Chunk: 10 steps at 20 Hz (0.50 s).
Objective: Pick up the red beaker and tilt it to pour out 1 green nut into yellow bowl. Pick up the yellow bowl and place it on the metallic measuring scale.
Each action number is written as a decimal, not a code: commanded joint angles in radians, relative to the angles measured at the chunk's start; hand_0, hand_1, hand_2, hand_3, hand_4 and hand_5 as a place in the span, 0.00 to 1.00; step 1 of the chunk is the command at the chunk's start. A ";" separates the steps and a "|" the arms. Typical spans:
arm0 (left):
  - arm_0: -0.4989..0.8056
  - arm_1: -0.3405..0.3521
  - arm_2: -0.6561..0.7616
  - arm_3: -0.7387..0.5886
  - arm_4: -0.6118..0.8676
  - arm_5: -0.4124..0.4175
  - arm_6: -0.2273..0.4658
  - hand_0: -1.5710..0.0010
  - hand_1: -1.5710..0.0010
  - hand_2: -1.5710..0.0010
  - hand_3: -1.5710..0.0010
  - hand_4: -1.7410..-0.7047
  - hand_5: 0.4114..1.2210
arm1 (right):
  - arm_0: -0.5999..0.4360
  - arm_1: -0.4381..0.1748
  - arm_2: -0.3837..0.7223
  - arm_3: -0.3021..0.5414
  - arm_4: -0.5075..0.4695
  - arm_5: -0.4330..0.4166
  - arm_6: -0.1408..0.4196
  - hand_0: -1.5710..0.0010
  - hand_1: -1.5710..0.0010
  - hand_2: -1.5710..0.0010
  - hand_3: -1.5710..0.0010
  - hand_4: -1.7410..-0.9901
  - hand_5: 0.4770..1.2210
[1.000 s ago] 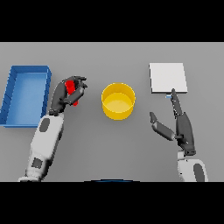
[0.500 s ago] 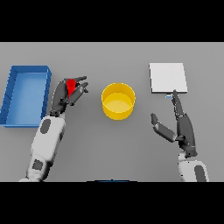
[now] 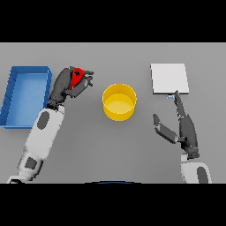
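The right hand [image 3: 187,130] is nearest, low on the right side; its fingers are straight and its thumb sticks out to the side, so it holds nothing. Just past its fingertips lies the metallic measuring scale [image 3: 170,78], a flat pale square. To the side of that hand, toward the middle, sits the yellow bowl [image 3: 119,102]; it looks light and stiff, with smooth walls that may slip, so I think a hold on the rim or round the side is best; I cannot see a nut in it. The left hand [image 3: 70,84] is on the other side of the bowl, near it but not touching; its fingers curl round the red beaker [image 3: 77,78]; the beaker looks small, light and hard, and most of it hides in the hand; I cannot tell if the green nut is inside. Just beyond that hand on the outer side is a blue tray [image 3: 12,95]. The grey table [image 3: 110,150] is flat and smooth.
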 commanded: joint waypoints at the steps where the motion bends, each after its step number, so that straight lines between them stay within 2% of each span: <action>1: -0.006 0.015 -0.024 -0.006 -0.024 -0.010 0.028 0.00 0.00 0.00 0.01 0.01 0.88 | 0.005 0.002 0.003 -0.004 0.008 -0.006 0.003 1.00 1.00 1.00 1.00 0.65 0.26; 7: -0.101 0.047 -0.102 0.063 -0.110 -0.017 0.119 0.00 0.00 0.00 0.00 0.01 0.87 | -0.016 0.010 0.009 0.004 0.011 -0.003 0.040 1.00 1.00 1.00 1.00 0.65 0.27; 10: -0.161 0.090 -0.189 0.099 -0.227 -0.019 0.180 0.00 0.00 0.00 0.00 0.00 0.89 | -0.022 0.018 0.012 0.016 0.010 -0.003 0.035 1.00 1.00 1.00 1.00 0.65 0.28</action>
